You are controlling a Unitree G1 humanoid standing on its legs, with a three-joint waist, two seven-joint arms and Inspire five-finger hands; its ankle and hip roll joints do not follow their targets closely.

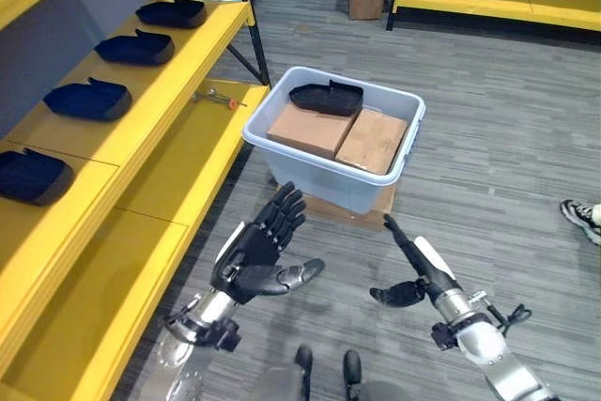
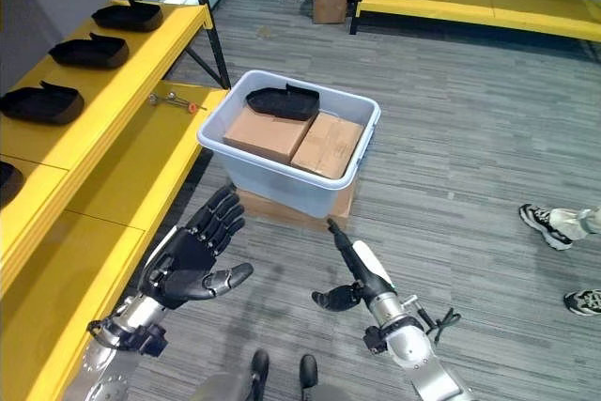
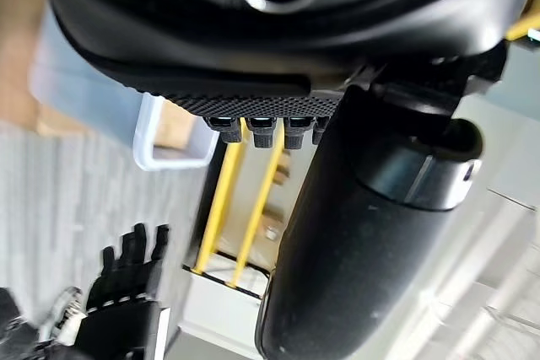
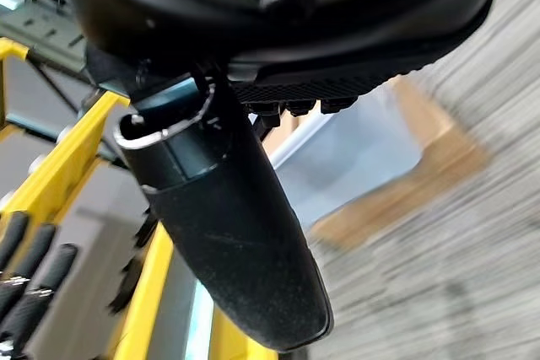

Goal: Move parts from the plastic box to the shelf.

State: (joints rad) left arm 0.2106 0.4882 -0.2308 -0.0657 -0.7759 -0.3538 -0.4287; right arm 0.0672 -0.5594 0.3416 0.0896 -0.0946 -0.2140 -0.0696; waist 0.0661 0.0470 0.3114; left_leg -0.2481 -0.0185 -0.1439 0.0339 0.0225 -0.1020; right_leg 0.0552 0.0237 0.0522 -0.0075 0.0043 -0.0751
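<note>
Both hands are hovering above the floor (image 1: 488,138), short of the plastic box (image 1: 319,171). Left hand (image 1: 252,255): fingers (image 1: 282,211) stretching straight toward the box, thumb out, gripping nothing. Right hand (image 1: 413,269): fingers straight, thumb hanging below, also empty. One black part (image 1: 326,98) is lying in the box's far end, resting on two cardboard boxes (image 1: 338,133) packed side by side inside. Four more black parts (image 1: 87,100) are sitting in a row on the yellow shelf (image 1: 178,82) at the robot's left. A person's shoe (image 1: 582,218) is showing at right.
</note>
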